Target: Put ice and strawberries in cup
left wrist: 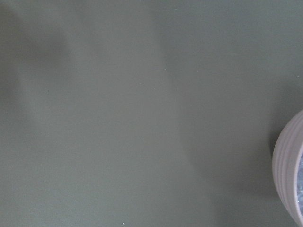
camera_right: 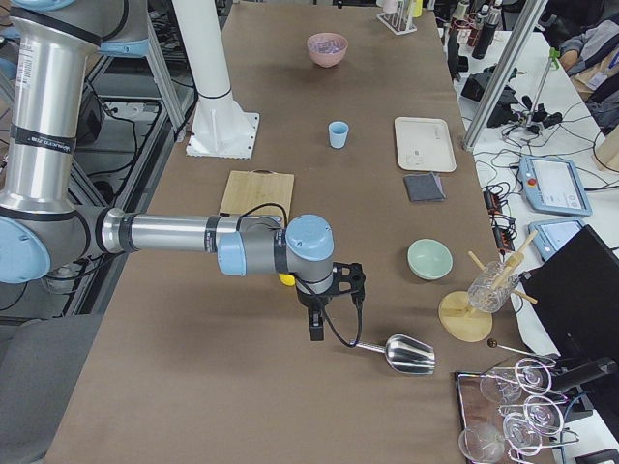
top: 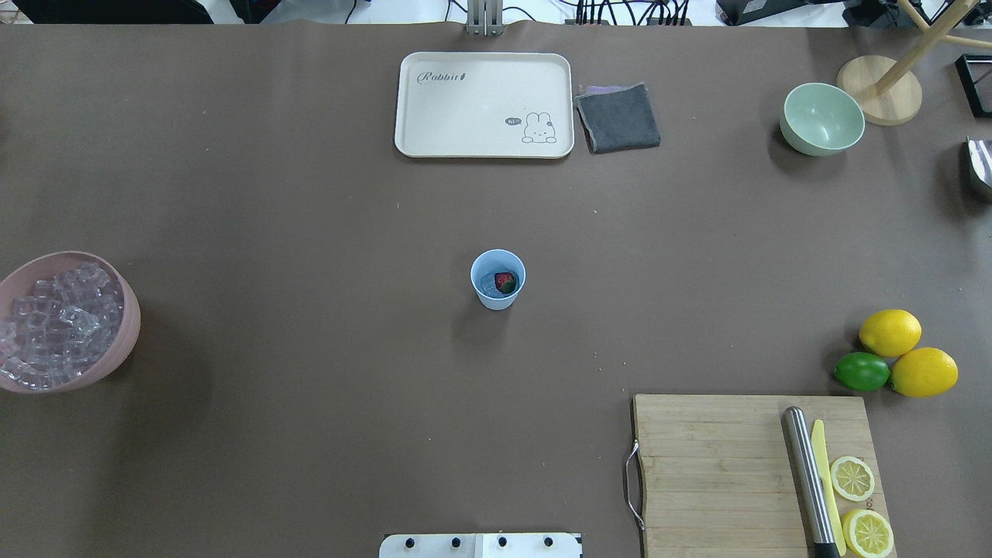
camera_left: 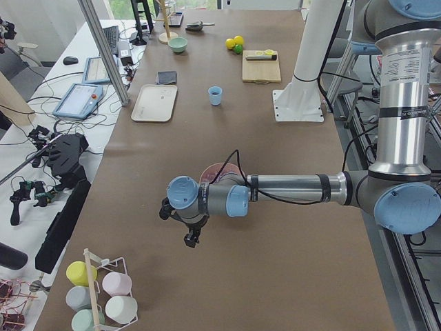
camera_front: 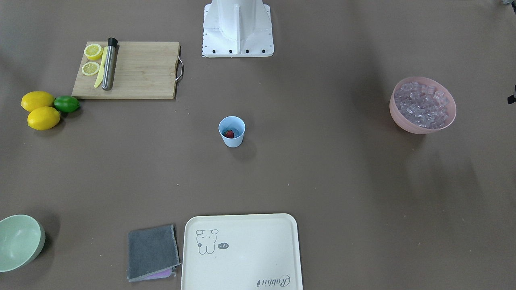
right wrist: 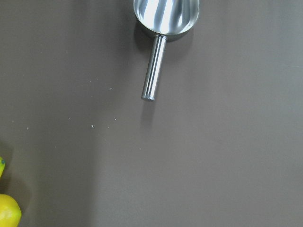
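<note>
The light blue cup (camera_front: 232,131) stands upright at the table's middle, also in the overhead view (top: 497,279). Inside it lies the red strawberry (top: 506,282) beside a clear ice cube (top: 487,284). More ice (camera_front: 422,105) is heaped in the pink bowl (top: 124,341). My left gripper (camera_left: 187,238) hangs over the table near that bowl; the bowl's rim (left wrist: 286,165) shows in its wrist view. My right gripper (camera_right: 315,333) hangs near a metal scoop (right wrist: 165,14) lying on the table. I cannot tell whether either gripper is open or shut.
A wooden cutting board (top: 721,465) holds lemon slices (top: 852,478), a yellow knife and a steel muddler (top: 806,480). Two lemons (top: 890,332) and a lime (top: 861,371) lie beside it. A cream tray (top: 465,108), grey cloth (top: 618,118) and pale green bowl (top: 821,118) sit at the far edge.
</note>
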